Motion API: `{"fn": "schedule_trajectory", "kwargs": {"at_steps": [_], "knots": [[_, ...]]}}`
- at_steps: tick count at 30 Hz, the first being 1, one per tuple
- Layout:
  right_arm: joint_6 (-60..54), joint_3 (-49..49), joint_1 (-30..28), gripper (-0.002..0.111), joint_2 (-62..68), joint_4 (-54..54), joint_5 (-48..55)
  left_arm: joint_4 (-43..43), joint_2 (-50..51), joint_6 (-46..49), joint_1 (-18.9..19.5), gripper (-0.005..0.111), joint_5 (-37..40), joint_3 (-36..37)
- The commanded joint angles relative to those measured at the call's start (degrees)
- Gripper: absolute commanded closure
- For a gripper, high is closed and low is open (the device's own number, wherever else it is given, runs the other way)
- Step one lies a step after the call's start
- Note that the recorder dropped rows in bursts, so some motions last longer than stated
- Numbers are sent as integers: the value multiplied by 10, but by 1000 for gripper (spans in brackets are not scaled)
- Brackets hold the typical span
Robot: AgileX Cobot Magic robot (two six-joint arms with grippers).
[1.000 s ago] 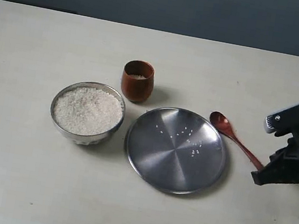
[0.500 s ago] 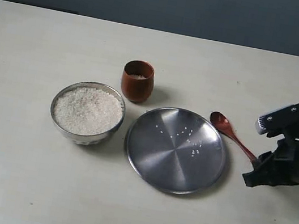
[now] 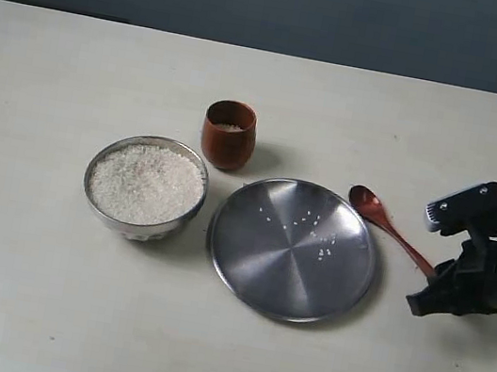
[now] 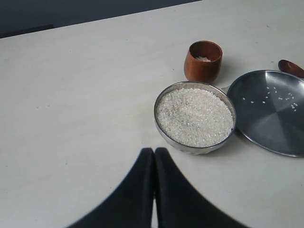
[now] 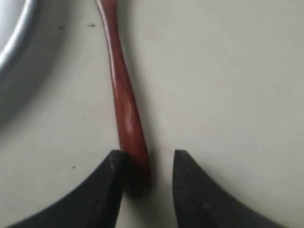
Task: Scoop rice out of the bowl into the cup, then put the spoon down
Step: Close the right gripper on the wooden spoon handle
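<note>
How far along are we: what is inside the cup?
A small patch of white rice shows inside the cup; how deep it goes is hidden by the wall.

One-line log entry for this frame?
right gripper: open, astride spoon handle end | spoon: lying on table | left gripper: shut | cup: a little rice | bowl: full

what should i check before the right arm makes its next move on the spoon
1. Spoon handle end between the right pincer tips: ok.
2. Right pincer open: ok.
3. Pincer contact with the spoon: cannot tell.
4. Spoon lying on the table, beside the plate: ok.
5. Bowl holds rice: ok.
6. Cup upright with room left: ok.
</note>
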Motion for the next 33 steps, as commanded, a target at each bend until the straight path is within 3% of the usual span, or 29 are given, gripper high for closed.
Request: {"fn": "schedule_trajectory", "kwargs": {"at_steps": [1,8,14,27,33], "knots": [[-4,-7,-3,82,17,-5,13,4,2,0,-1,106,-8,-2],[-4,-10,-3,109,46,-12,47,4,2,0,-1,106,-8,-2],[1,-28,-2,109,46,-2,145,4,2,0,-1,106,-8,-2],[57,-30,-2,109,-116,-1,92,4,2,0,-1,106,-8,-2],[101,-29,-2,109,-203,-104,127,4,2,0,-1,106,-8,-2]]}}
